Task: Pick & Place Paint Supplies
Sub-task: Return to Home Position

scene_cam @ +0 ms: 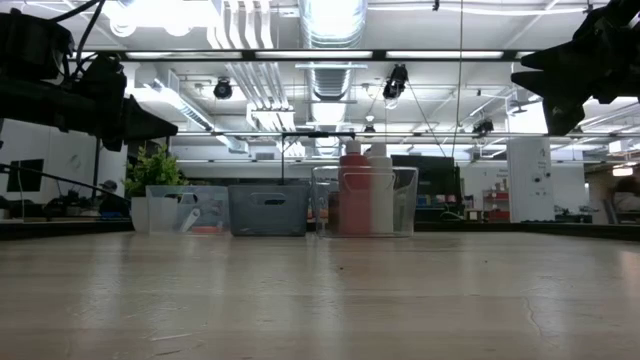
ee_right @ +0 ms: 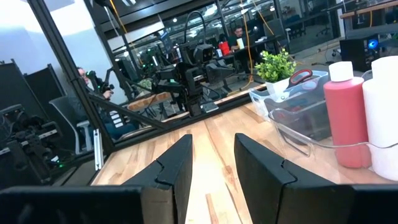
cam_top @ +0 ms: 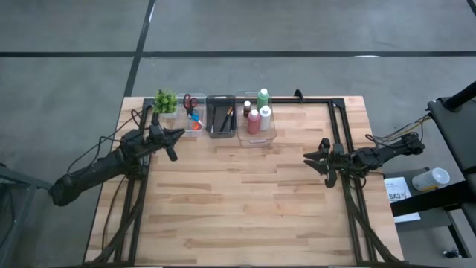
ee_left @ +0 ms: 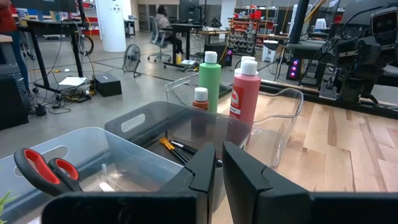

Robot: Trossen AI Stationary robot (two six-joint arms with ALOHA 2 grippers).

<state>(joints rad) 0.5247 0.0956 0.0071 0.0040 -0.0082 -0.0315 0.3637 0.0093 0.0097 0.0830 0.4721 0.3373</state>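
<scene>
Left tool (cam_top: 177, 135) hovers near the scissors (cam_top: 189, 102), fingers narrowly parted, empty. Right tool (cam_top: 316, 158) waits, parted, empty. Widen before descending on the handles.

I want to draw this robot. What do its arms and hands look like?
Both arms are black and skinny, built from jointed segments, with thin black cables trailing off behind them. Each ends in a pointy black hand: the left hand and the right hand. Up close, the fingers are flat, angular dark plates with squared edges. I see no markings.
</scene>
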